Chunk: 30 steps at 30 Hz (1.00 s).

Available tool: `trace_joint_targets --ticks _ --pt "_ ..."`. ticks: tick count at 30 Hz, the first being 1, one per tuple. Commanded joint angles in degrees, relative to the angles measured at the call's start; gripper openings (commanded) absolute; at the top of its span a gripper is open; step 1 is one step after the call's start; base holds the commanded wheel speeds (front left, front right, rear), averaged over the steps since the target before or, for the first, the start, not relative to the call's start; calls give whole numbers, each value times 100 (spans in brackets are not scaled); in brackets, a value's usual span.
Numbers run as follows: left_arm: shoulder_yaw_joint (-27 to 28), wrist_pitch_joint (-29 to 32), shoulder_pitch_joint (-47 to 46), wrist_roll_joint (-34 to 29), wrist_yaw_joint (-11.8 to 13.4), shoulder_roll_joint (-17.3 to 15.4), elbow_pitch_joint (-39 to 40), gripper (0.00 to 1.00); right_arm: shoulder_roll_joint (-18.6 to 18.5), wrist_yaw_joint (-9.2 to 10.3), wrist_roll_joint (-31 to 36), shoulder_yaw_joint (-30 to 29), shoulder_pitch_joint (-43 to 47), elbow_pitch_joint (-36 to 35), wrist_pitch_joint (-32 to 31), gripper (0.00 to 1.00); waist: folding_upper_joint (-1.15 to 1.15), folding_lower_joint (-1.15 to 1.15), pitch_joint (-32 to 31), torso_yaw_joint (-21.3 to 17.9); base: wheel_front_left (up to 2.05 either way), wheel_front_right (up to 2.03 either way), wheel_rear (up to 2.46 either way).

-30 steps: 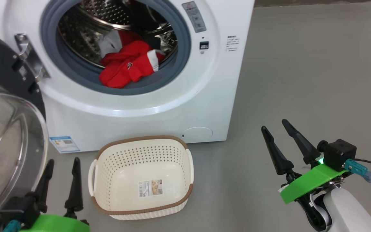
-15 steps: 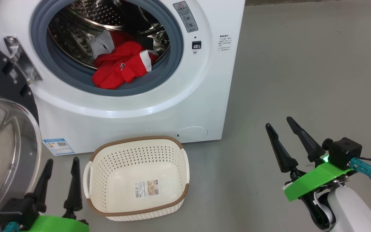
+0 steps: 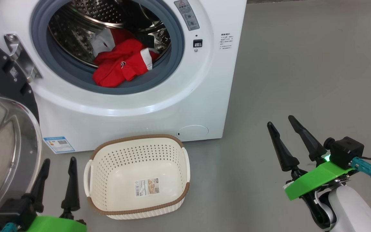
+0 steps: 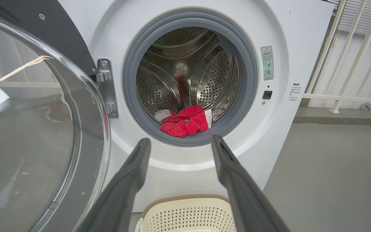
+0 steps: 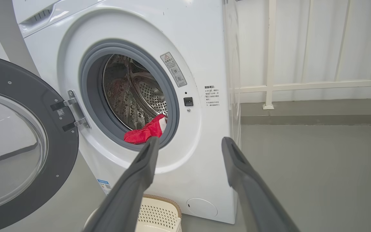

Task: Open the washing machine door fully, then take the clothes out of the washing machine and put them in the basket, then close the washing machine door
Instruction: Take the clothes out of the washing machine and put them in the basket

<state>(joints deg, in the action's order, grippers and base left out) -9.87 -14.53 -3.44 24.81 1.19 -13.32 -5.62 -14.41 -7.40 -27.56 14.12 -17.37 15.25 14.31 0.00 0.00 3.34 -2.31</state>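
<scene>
The round glossy black door with a clear glass bowl [image 3: 3, 135] stands swung open, left of the big white front-loading washing machine [image 3: 134, 108]. Bright red clothes with white trim [image 3: 118, 67] lie at the drum's mouth. The cream perforated plastic basket with a brown rim [image 3: 140, 138] sits on the grey floor [image 3: 301, 80] before it. The left tool [image 3: 59, 160] and right tool [image 3: 280, 120] both gape wide.
</scene>
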Motion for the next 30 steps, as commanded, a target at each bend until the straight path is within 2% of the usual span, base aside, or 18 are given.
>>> trace_joint_targets --ticks 1,30 --pt "243 -47 -92 -52 -34 -98 102 100 1 -9 56 77 22 -163 69 100 0 0 1 4 0 0 0" --pt "417 -47 -88 -199 -147 34 80 100 8 -9 80 60 25 -170 69 100 0 0 30 39 0 0 0"
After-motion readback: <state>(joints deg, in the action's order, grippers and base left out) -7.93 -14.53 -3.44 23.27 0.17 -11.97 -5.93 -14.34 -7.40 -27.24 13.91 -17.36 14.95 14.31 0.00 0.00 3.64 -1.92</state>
